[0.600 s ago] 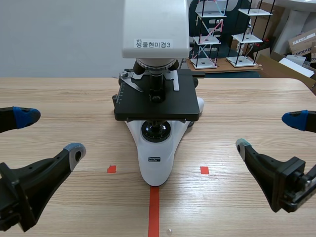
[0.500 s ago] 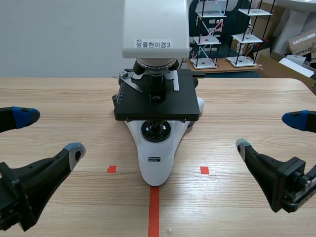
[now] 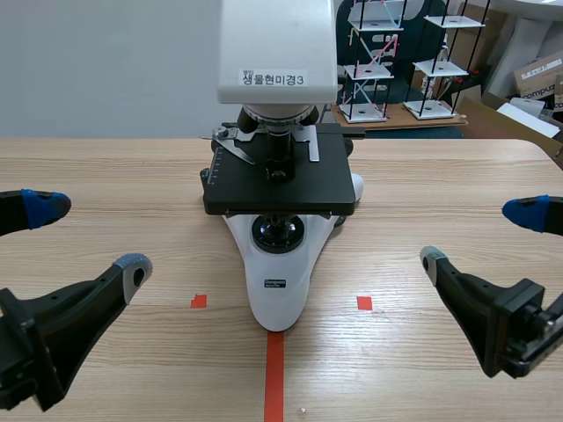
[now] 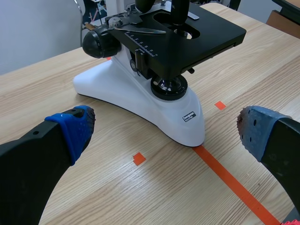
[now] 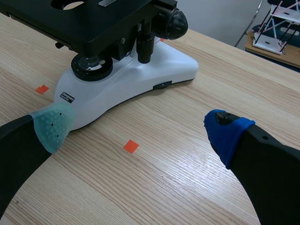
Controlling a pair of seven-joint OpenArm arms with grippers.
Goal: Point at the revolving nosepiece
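Scene view has the microscope [image 3: 278, 176] standing at the middle of the counter [image 3: 440, 176]. Its white base [image 3: 277, 294] runs lengthwise toward the robot, and the narrow tip touches the far end of the red tape line [image 3: 274, 378]. The revolving nosepiece [image 3: 277, 117] sits high, tucked under the white head [image 3: 277, 44] and above the black stage [image 3: 280, 180]. Its axis is upright, and one objective [image 3: 279, 149] hangs straight down toward the stage opening.

The left fingers [image 3: 132, 266] and right fingers [image 3: 433, 261] are low at either side and spread wide, holding nothing. Each pair is well apart from the microscope and far below the nosepiece, with a broad strip of wood between it and the base. The counter's far edge passes just behind the stage, and its right corner lies near a cardboard box [image 3: 537, 79].

Only the scene view shows the nosepiece and head. Left wrist view cuts off at the objective's barrel but shows the focus knob [image 4: 96, 43], the stage scale and the round lamp lens [image 4: 168, 86], with the base tip between the parted pads. Right wrist view shows the opposite knob [image 5: 174, 23] and the base flank ahead of the released fingers, with a small tape square [image 5: 131, 146] between them.
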